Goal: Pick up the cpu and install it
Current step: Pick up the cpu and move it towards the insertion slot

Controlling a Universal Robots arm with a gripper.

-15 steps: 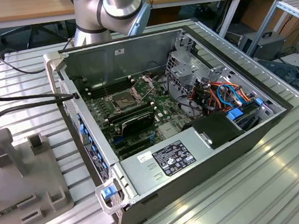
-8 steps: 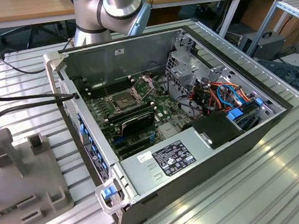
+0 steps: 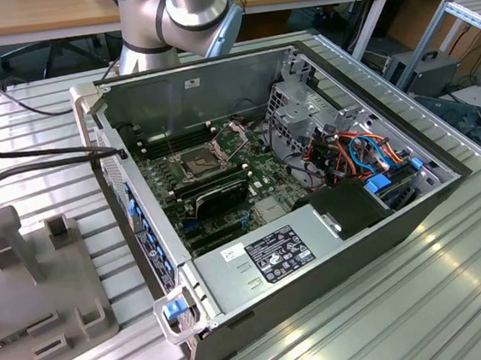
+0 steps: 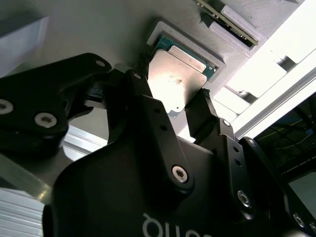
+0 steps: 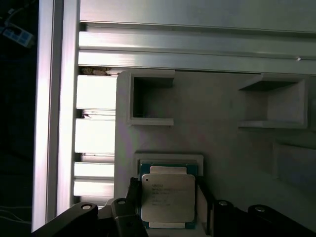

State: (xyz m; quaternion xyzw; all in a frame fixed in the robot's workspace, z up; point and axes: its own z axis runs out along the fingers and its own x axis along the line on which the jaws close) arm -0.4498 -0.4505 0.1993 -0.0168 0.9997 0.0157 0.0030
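Ribbed aluminium table (image 3: 459, 294) is seen beneath everything: a grey fixture (image 3: 37, 287) at the exterior view's left, then the open computer case (image 3: 317, 249). In both wrist views the cpu (image 5: 168, 197), seated in a fixture recess, is pinched narrowly at 2 opposite edges by the gripper (image 4: 173, 84).

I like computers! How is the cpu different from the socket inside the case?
The cpu has a silver top; the socket looks dark. The cpu lies in a grey holder outside the case; the socket sits on the green board inside. Both are square.
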